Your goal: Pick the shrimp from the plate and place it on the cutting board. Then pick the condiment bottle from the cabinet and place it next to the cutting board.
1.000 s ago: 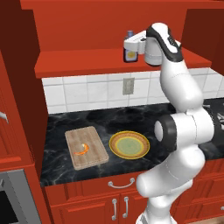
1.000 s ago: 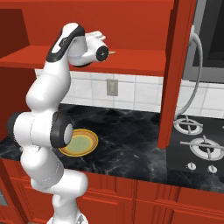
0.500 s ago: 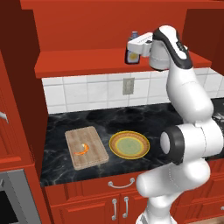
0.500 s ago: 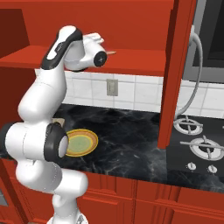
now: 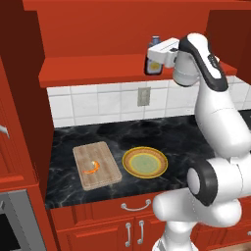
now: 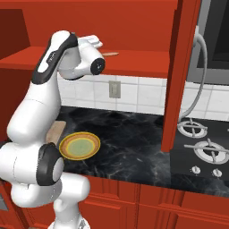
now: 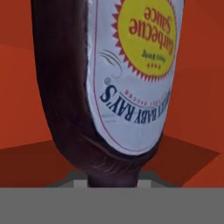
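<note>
Shrimp (image 5: 91, 167) already on cutting board (image 5: 96, 165); plate (image 5: 144, 162) bare. Jaws closed tight around condiment bottle (image 5: 154, 61) up at cabinet (image 5: 98, 29) shelf. Left: carry bottle down, set on table beside board.

- The shrimp (image 5: 91, 167) – small, orange, curved – lies on the cutting board (image 5: 97, 165).
- The cutting board, light tan wood, lies flat just beside the plate (image 5: 145, 162).
- The plate, yellow-orange rim and pale green centre, holds nothing.
- The condiment bottle (image 5: 154, 60), dark with yellow label, is upright at the cabinet (image 5: 98, 68) shelf's front edge.
</note>
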You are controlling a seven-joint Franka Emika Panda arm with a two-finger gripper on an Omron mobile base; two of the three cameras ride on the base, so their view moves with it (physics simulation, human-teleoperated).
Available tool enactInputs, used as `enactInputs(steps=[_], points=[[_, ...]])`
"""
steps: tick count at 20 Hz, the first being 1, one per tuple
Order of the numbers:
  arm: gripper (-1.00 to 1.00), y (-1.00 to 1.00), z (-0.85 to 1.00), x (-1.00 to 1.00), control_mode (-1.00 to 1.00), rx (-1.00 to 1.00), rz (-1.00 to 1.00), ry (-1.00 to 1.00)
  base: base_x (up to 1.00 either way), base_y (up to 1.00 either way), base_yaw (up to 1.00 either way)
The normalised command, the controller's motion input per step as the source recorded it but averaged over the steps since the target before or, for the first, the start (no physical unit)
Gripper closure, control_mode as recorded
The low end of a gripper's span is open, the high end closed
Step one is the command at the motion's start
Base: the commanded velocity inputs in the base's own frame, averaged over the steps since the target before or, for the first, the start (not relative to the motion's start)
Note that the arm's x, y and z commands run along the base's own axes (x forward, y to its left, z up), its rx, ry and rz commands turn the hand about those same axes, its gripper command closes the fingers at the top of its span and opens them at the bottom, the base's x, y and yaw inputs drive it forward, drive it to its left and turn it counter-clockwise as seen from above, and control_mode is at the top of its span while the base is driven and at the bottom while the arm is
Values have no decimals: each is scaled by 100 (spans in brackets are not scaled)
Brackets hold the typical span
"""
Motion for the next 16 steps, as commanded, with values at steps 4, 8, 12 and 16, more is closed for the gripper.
enactInputs(steps=[4,8,12,16], points=[[100,0,14,-62,-100,0,0,0,0,0,0],[100,0,7,-65,-100,0,0,0,0,0,0],[100,0,0,-64,-100,0,0,0,0,0,0],[100,0,0,-65,-100,0,0,0,0,0,0]])
